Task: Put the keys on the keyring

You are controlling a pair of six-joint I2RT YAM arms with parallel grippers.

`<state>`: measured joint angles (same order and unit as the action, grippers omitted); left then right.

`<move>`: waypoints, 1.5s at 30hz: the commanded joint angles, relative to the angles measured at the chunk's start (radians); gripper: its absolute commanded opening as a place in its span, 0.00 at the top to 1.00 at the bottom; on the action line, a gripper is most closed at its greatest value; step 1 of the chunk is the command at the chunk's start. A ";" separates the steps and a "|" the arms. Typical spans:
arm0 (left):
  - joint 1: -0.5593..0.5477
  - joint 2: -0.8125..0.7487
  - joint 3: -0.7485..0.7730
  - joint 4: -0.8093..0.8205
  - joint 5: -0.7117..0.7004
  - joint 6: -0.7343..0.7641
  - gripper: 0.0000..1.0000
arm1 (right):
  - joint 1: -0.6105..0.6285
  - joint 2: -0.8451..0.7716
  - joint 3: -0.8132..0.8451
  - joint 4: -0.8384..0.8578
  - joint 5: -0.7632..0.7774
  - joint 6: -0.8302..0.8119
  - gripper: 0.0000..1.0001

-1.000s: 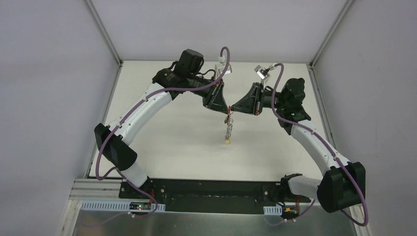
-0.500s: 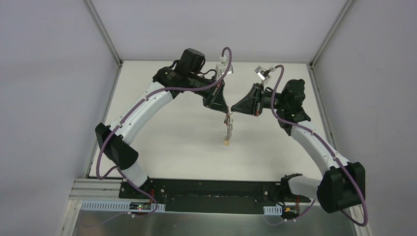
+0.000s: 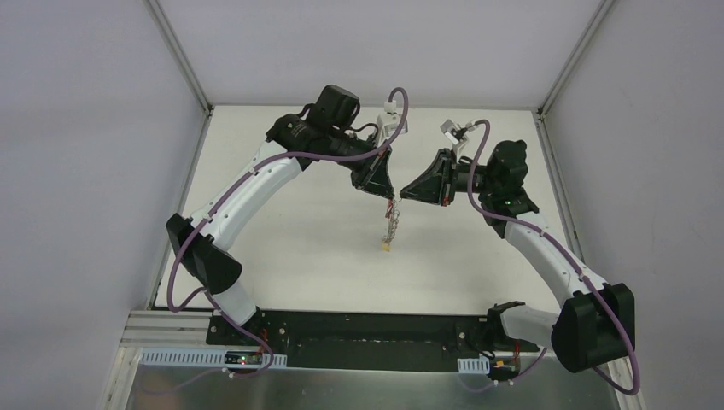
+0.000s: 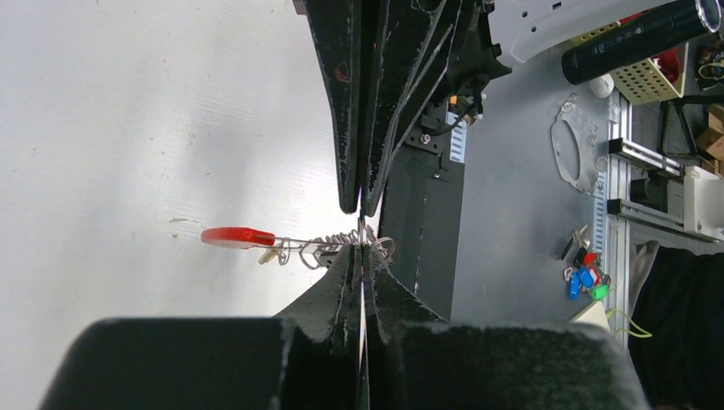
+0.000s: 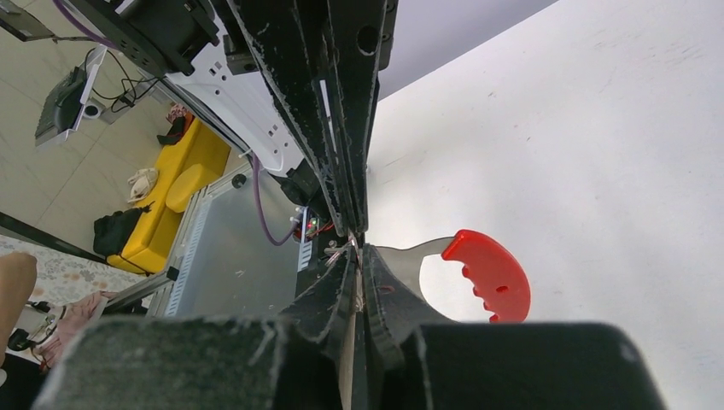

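Observation:
The keys hang in a short chain above the white table, yellow head lowest. Both grippers meet at the top of the chain. My left gripper is shut on the silver rings at its tip; the red end of the strap sticks out to the left. My right gripper faces it tip to tip, shut on a thin silver ring of the bunch, with the grey-and-red curved strap beside its finger. The keyring is only partly hidden.
The white table is boxed in by grey walls with metal corner posts. The black base rail of the arms runs along the near edge.
The left gripper has closed on the top of the bunch. Both gripper tips have hardly moved sideways, but the hanging keys have swung slightly left.

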<state>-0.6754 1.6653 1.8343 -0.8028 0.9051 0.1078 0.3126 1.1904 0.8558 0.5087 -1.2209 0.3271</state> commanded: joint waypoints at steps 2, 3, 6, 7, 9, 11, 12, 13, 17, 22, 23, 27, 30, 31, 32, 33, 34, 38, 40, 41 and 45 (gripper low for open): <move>-0.020 0.005 0.053 -0.083 0.003 0.060 1.00 | 0.004 -0.029 0.004 -0.001 -0.029 -0.040 0.87; -0.022 0.006 0.053 -0.086 0.004 0.062 1.00 | 0.004 -0.029 0.007 -0.009 -0.030 -0.044 0.85; -0.030 0.010 0.055 -0.093 0.005 0.067 1.00 | 0.010 -0.034 0.018 -0.052 -0.031 -0.079 0.77; -0.033 0.011 0.055 -0.095 0.005 0.067 1.00 | 0.011 -0.035 0.019 -0.066 -0.031 -0.088 0.74; -0.035 0.014 0.056 -0.096 0.005 0.069 1.00 | 0.016 -0.038 0.023 -0.086 -0.032 -0.105 0.67; -0.038 0.017 0.057 -0.098 0.005 0.069 1.00 | 0.021 -0.040 0.026 -0.102 -0.031 -0.118 0.61; -0.040 0.019 0.057 -0.098 0.007 0.070 1.00 | 0.022 -0.041 0.027 -0.108 -0.033 -0.122 0.60; -0.041 0.020 0.056 -0.099 0.007 0.070 1.00 | 0.025 -0.041 0.028 -0.112 -0.035 -0.124 0.59; -0.042 0.025 0.057 -0.095 0.011 0.065 1.00 | 0.036 -0.040 0.029 -0.134 -0.035 -0.143 0.58; -0.044 0.028 0.056 -0.091 0.010 0.060 1.00 | 0.052 -0.034 0.032 -0.158 -0.031 -0.165 0.64; -0.044 0.029 0.057 -0.091 0.010 0.059 1.00 | 0.056 -0.033 0.034 -0.162 -0.030 -0.170 0.66; -0.045 0.030 0.057 -0.092 0.011 0.058 1.00 | 0.061 -0.028 0.035 -0.171 -0.025 -0.178 0.71; -0.045 0.030 0.057 -0.091 0.012 0.058 1.00 | 0.065 -0.025 0.040 -0.172 -0.023 -0.178 0.75; -0.046 0.031 0.057 -0.093 0.012 0.059 1.00 | 0.065 -0.023 0.042 -0.174 -0.023 -0.178 0.76; -0.046 0.031 0.057 -0.095 0.012 0.060 1.00 | 0.066 -0.022 0.043 -0.174 -0.023 -0.178 0.77; -0.046 0.031 0.057 -0.095 0.011 0.061 1.00 | 0.066 -0.022 0.044 -0.175 -0.022 -0.178 0.77; -0.047 0.031 0.056 -0.096 0.012 0.061 1.00 | 0.067 -0.020 0.046 -0.176 -0.022 -0.178 0.77; -0.047 0.033 0.055 -0.098 0.012 0.064 1.00 | 0.071 -0.015 0.049 -0.176 -0.019 -0.177 0.80; -0.047 0.035 0.054 -0.099 0.013 0.066 1.00 | 0.075 -0.012 0.053 -0.177 -0.015 -0.175 0.85; -0.047 0.036 0.054 -0.101 0.014 0.068 1.00 | 0.075 -0.010 0.054 -0.177 -0.014 -0.174 0.88; -0.047 0.036 0.051 -0.101 0.013 0.069 1.00 | 0.075 -0.006 0.057 -0.176 -0.017 -0.175 0.99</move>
<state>-0.7082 1.6989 1.8496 -0.9024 0.8974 0.1524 0.3824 1.1812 0.8604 0.3119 -1.2205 0.1707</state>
